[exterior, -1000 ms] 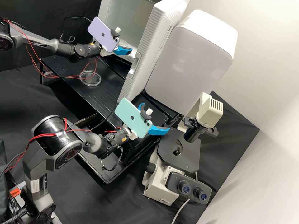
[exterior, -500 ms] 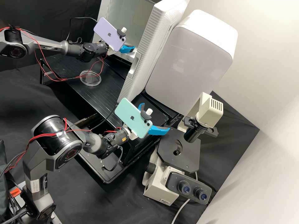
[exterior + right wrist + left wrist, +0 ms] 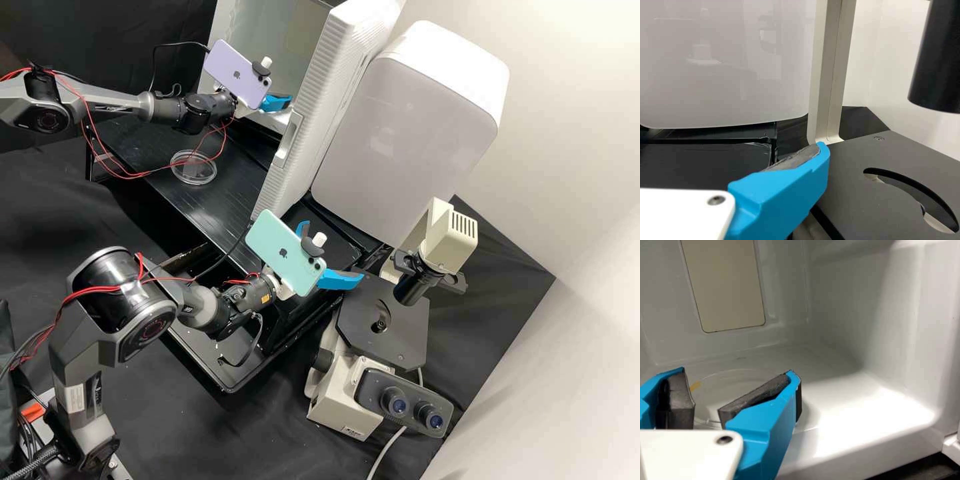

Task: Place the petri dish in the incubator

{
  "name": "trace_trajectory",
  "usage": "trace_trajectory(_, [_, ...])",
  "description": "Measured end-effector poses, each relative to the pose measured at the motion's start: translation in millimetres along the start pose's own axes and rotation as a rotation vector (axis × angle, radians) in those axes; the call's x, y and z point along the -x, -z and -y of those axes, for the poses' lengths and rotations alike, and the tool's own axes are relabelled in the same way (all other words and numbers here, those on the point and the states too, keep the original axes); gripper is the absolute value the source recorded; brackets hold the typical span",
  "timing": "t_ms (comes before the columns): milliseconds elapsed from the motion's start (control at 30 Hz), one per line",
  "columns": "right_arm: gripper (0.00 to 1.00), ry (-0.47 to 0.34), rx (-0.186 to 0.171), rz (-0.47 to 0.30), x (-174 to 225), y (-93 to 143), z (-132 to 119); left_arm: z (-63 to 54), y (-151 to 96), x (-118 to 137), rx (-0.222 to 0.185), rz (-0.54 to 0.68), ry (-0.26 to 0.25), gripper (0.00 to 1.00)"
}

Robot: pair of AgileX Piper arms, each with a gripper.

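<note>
**Q:** Left gripper [image 3: 735, 382] first. Where do you have it?

**A:** Your left gripper is inside the incubator [image 3: 333, 67], low over its white floor. Its blue fingers [image 3: 765, 420] are spread apart.

**Q:** And the dish?

**A:** You have a clear round dish [image 3: 194, 167] outside the incubator, flat on the black shelf [image 3: 230, 197] in front of its opening. It is well apart from your left gripper. On the incubator floor, under and between those fingers, there is also a faint round ring [image 3: 725, 380]. I cannot tell whether that is a second dish or part of the floor.

**Q:** Right side?

**A:** Your right gripper [image 3: 343, 277] hangs in front of the incubator's lower corner, away from the opening, just at the edge of the microscope [image 3: 380, 320] stage. Its grip is open.
</note>
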Motion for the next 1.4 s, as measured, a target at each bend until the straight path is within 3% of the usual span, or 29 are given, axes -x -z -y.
trace_trajectory(367, [1.0,0.0,0.0,0.0,0.0,0.0,0.0,0.1,4.6,-5.7,0.004,0.011,-0.001,0.0])
trace_trajectory(400, [1.0,0.0,0.0,0.0,0.0,0.0,0.0,-0.5,5.1,-5.8,0.004,0.012,-0.001,1.0])
trace_trajectory(567, [1.0,0.0,0.0,0.0,0.0,0.0,0.0,1.6,5.1,-6.6,0.003,0.011,0.002,1.0])
trace_trajectory(600, [1.0,0.0,0.0,0.0,0.0,0.0,0.0,2.4,5.2,-6.8,0.002,0.011,0.003,0.0])
trace_trajectory(1400, [1.0,0.0,0.0,0.0,0.0,0.0,0.0,7.4,5.8,-7.5,-0.004,0.008,0.015,0.0])
